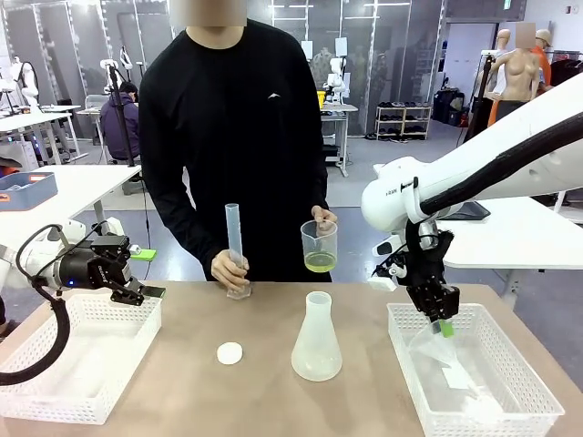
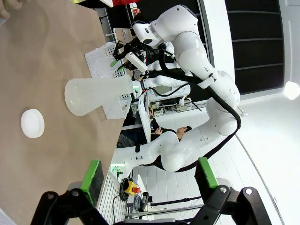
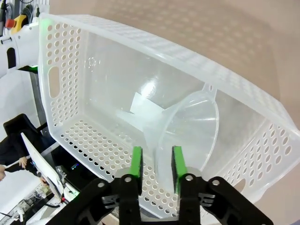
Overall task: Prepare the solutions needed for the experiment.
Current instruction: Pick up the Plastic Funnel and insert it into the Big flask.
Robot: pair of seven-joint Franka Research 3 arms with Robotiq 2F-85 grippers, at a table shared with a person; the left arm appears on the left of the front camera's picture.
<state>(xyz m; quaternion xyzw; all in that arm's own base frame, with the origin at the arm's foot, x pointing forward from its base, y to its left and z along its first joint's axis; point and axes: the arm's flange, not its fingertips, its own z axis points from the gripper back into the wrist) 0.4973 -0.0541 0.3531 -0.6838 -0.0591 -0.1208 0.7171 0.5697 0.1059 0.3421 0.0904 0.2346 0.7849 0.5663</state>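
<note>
Your right gripper [image 3: 157,157] is closed narrow on the rim of the clear funnel [image 3: 192,126], which lies tilted inside the right basket [image 3: 140,47]. The green pads pinch only the thin wall near the lip, so lift slowly and straight up until the spout clears the basket's side. A quick swing could let it twist between the pads.

The flask [image 1: 317,341] stands upright in the middle of the counter [image 1: 182,309], and its narrow mouth looks like the place for the spout. Bring the funnel over it level, then lower it.

The solution [image 1: 320,263] sits as a shallow yellow-green layer in the beaker [image 1: 319,238], held above the counter's far edge by the person, who steadies a cylinder [image 1: 234,237] with the other hand.

Your left gripper [image 2: 149,173] hangs wide open over the left basket [image 1: 55,401], holding nothing.
</note>
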